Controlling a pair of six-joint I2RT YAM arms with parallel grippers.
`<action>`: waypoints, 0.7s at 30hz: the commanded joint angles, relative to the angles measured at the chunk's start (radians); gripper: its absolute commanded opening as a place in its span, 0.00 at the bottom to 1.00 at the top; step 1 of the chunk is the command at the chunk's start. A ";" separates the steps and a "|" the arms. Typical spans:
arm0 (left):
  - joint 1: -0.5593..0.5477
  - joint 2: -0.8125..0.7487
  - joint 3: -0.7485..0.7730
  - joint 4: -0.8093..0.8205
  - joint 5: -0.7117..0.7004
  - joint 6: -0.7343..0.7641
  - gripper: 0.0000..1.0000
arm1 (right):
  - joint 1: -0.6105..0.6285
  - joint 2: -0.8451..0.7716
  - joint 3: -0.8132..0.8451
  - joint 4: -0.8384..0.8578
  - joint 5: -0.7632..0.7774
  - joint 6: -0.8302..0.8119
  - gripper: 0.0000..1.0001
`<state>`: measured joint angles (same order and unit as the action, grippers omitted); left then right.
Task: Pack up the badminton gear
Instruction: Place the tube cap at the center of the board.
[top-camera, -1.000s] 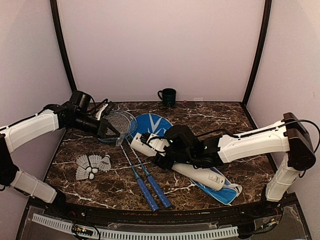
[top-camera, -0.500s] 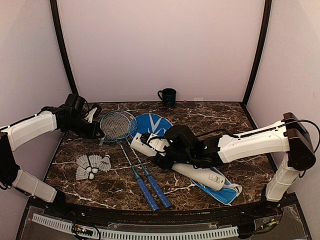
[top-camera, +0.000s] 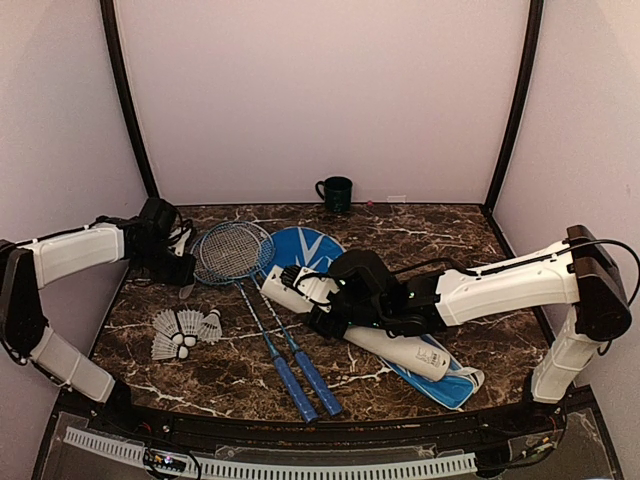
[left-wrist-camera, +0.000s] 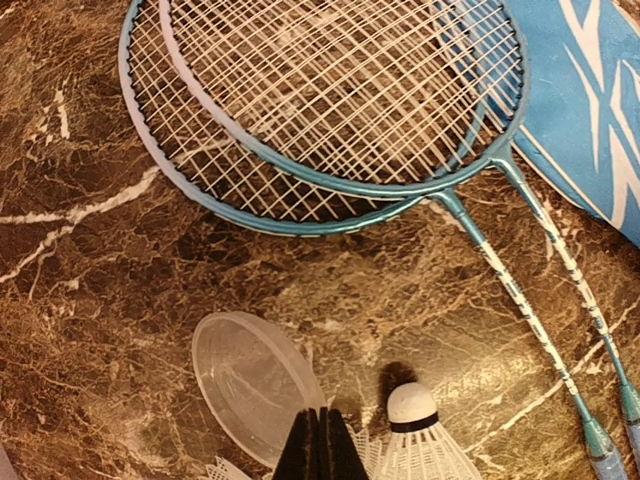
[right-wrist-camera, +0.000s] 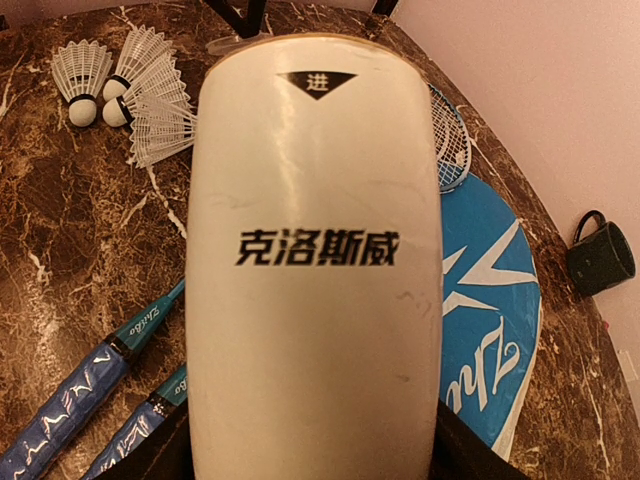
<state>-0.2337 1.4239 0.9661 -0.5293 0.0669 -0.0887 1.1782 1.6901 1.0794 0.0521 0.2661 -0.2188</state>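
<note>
I judge the packing barely begun. The two rackets (top-camera: 262, 300) lie bare on the bench (top-camera: 450, 240), heads toward the far-left corner and blue handles toward the near edge. The blue cover (top-camera: 312, 246) lies flat, running from mid-bench toward the near-right corner, with nothing in it that I can see. The shuttlecocks (top-camera: 184, 331) sit loose in a cluster near the left edge. My right gripper (top-camera: 325, 312) is clenched around the white tube (top-camera: 400, 350), which lies slantwise over the cover. My left gripper (top-camera: 186, 272) hangs by the left edge beside the racket heads.

So everything is left: shuttlecocks into the tube, rackets into the cover.

The left wrist view shows what the overhead does not. Its fingertips (left-wrist-camera: 320, 445) are pinched on the rim of a clear lid (left-wrist-camera: 245, 385), probably the tube's cap, held above the marble. The right wrist view shows the tube's black lettering and the fingers flanking it, but not whether its far end is open. The dark mug (top-camera: 335, 192) at the far edge shows overhead and from the right wrist.
</note>
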 joint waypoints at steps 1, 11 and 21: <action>0.003 0.030 -0.001 -0.035 -0.101 0.008 0.00 | 0.001 -0.012 -0.002 0.028 0.005 0.015 0.67; 0.003 0.154 0.069 -0.068 -0.142 0.016 0.00 | 0.001 0.002 0.008 0.037 -0.011 0.012 0.67; 0.002 0.167 0.070 -0.066 -0.121 0.018 0.21 | 0.001 0.000 0.005 0.039 -0.006 0.015 0.67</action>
<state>-0.2337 1.6043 1.0187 -0.5747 -0.0635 -0.0776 1.1782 1.6901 1.0794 0.0525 0.2619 -0.2188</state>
